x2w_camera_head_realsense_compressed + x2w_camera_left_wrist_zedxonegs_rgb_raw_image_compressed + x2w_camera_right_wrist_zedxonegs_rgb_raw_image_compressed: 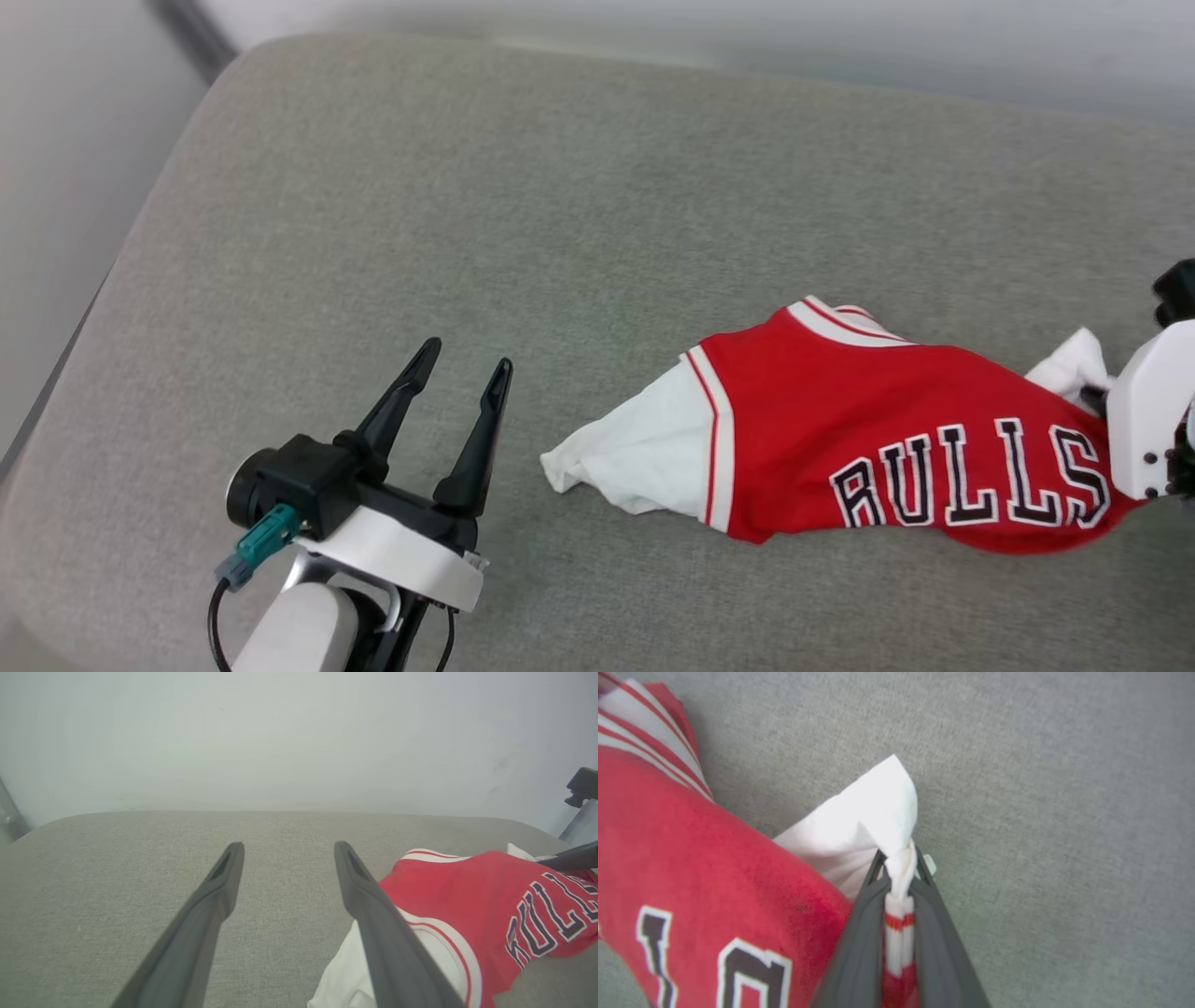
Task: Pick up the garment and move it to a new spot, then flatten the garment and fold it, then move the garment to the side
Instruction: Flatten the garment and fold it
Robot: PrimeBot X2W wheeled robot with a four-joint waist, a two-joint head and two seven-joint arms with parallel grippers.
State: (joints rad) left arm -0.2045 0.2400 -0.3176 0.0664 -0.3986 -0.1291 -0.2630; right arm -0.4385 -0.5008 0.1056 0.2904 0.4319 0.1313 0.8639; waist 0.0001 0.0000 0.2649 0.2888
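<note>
Grey fabric-covered surface [597, 187]: broad, rounded corners, bearing the item below. Garment [840, 411]: red jersey with white sleeves, red-white striped trim and black white-outlined lettering, lying crumpled on the right part of the surface, one white sleeve trailing to the left. Left gripper [467, 359]: fingers parted, empty, near the garment's left end; right gripper [900, 858]: fingers clamped on the bunched white sleeve [878, 812] and its striped trim at the garment's right end.
</note>
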